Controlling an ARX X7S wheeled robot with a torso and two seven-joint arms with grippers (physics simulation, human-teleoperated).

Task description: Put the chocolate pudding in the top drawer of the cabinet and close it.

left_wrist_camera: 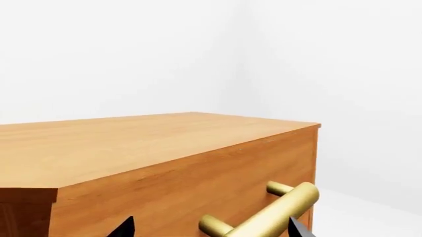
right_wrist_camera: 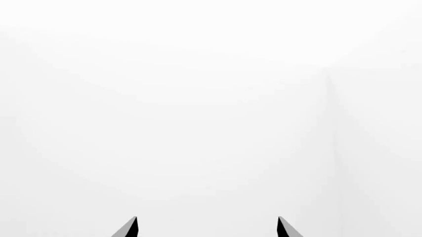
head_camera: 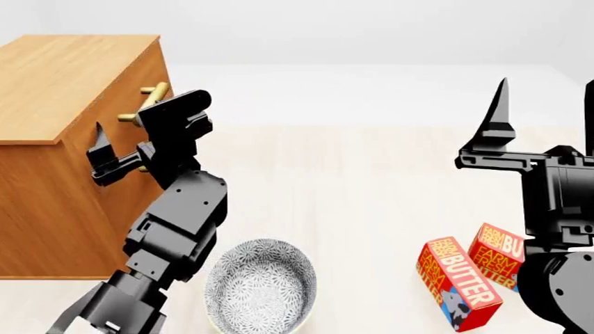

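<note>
At the cabinet front, the left gripper reaches for the top drawer.
Its jaws are open, one tip on each side of the brass handle, and the drawer looks shut. The right gripper is held up high with its jaws open and empty. On the surface sit a patterned bowl and two butter boxes. The chocolate pudding cannot be seen anywhere.

Two red-orange cartons lie close together near the worktop's front right corner. The nearer carton reads "FARM FRESH BUTTER" in white lettering on its long face. The farther carton shows "FARM FRESH" and "BU", the rest hidden.
</note>
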